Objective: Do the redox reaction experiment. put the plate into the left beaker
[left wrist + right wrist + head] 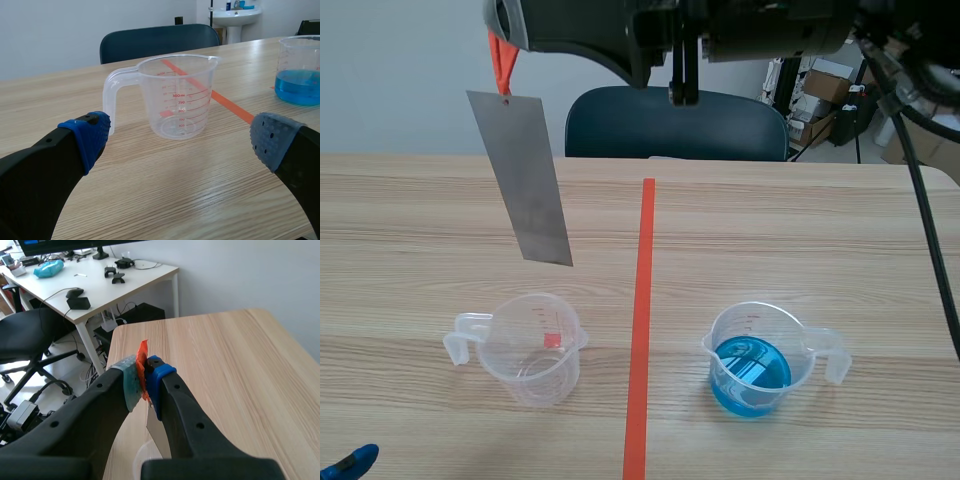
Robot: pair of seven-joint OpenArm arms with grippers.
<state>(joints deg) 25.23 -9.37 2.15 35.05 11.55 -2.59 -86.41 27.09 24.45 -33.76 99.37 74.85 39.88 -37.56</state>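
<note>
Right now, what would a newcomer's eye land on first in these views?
The grey plate hangs tilted in the air from an orange tab pinched in the right pincer, near the empty left beaker. Across the red tape stands the right beaker, holding bright blue liquid. The left pincer sits open and low, facing the empty beaker.

Two beakers stand on the surface: one empty beaker (532,352) and one beaker of blue liquid (757,362). One metal plate (530,180), one orange tag (500,58), two chairs (675,125).
</note>
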